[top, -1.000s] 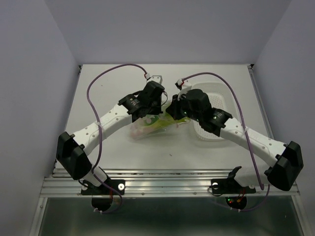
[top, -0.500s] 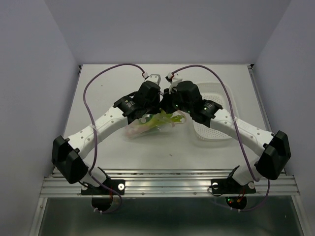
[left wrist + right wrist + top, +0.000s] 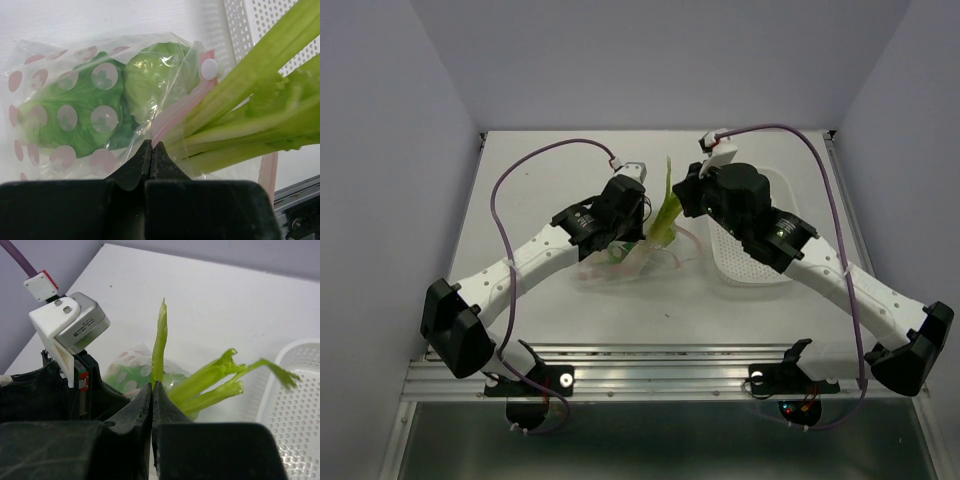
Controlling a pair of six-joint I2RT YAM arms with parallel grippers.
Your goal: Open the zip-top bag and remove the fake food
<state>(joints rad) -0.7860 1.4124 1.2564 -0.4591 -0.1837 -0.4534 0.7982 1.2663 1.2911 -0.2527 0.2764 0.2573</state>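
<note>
The zip-top bag (image 3: 615,262) lies on the table, clear with pink dots and a pink zip strip (image 3: 172,112). My left gripper (image 3: 152,145) is shut on the bag's edge at the strip; it also shows in the top view (image 3: 640,236). Inside the bag are a light-green cabbage head (image 3: 150,75) and a leafy piece (image 3: 65,112). Pale celery stalks (image 3: 250,100) stick out of the open mouth. My right gripper (image 3: 152,385) is shut on a thin green stalk (image 3: 160,340) and holds it upright above the bag (image 3: 667,195).
The white perforated basket (image 3: 772,262) stands just right of the bag, under my right arm; its rim shows in the right wrist view (image 3: 300,390). My left wrist's camera block (image 3: 70,325) is close beside my right gripper. Purple cables arch over both arms.
My right gripper has risen and swung back to the right, with the green stalk now standing up out of the bag. My left gripper stays on the bag's edge.
</note>
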